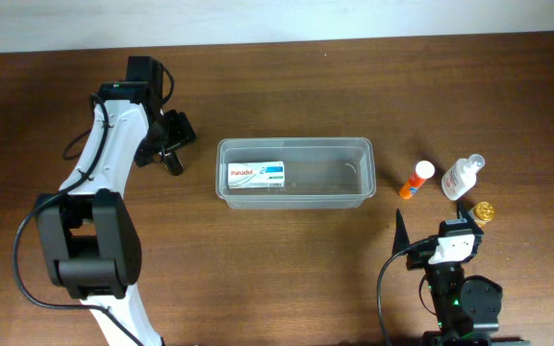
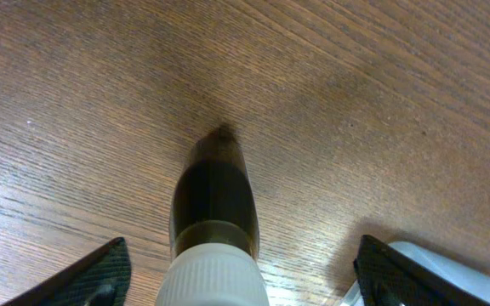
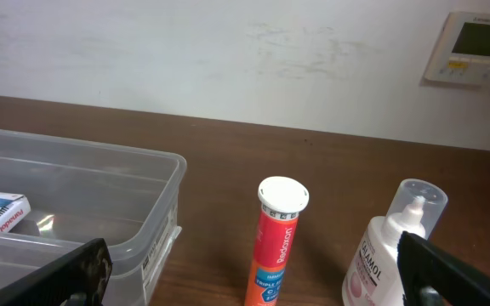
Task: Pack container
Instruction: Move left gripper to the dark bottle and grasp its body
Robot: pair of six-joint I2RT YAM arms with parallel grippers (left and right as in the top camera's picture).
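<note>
Left gripper [image 2: 243, 255] jaws apart, straddling dark white-capped bottle [image 2: 215, 200], not yet clamped. Risk: off-centre closing on the round body squirts it sideways. Right gripper [image 3: 249, 255] jaws wide, empty.

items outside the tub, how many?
4: orange tube and white bottle right of the tub, a gold-capped thing beside the right arm, a dark bottle between the left jaws. More may hide under the arms.
</note>
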